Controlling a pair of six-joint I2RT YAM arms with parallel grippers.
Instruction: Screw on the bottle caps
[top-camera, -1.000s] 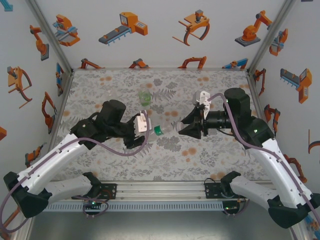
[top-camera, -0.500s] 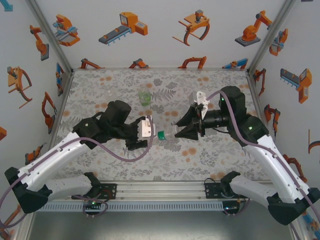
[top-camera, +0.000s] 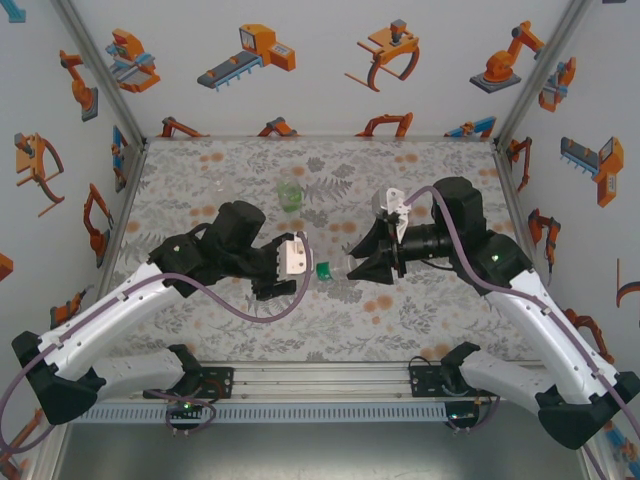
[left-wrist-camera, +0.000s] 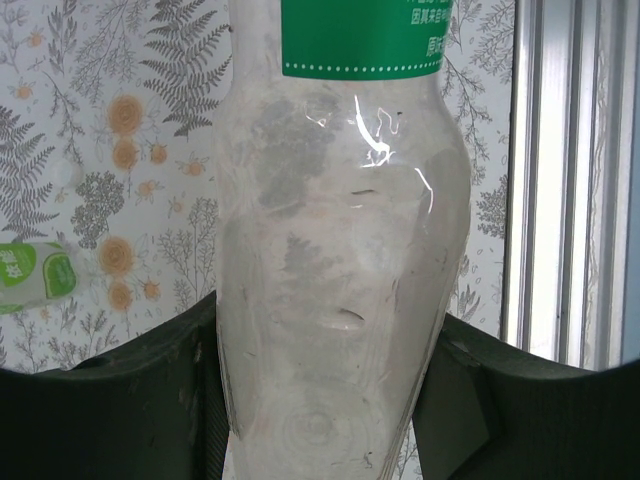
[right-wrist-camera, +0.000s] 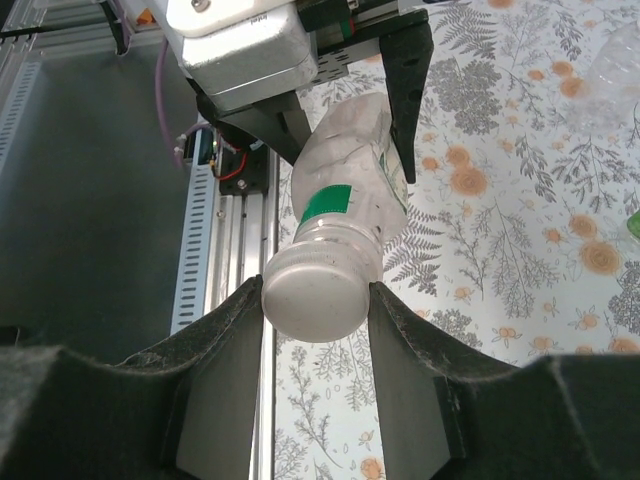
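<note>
Grip: left gripper (left-wrist-camera: 325, 400) clamped round clear bottle (right-wrist-camera: 352, 190) body. Bottle roughly level, off table, nearer arm bases than green bottle (top-camera: 289, 194). Long axis runs neck-first into right gripper (right-wrist-camera: 315, 285), fingers pinching cap (right-wrist-camera: 312, 302) on neck. Twist likely about that axis, by right arm.

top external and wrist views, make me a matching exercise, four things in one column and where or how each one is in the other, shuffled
1 left pincer
2 right pincer
3 green bottle
4 labelled bottle

a free on the table, beyond both pincers
b shut on the pale cap
c held between the two pincers
d shut on a bottle's clear body

Pairs: 1-d, 2-b, 3-a, 4-c
</note>
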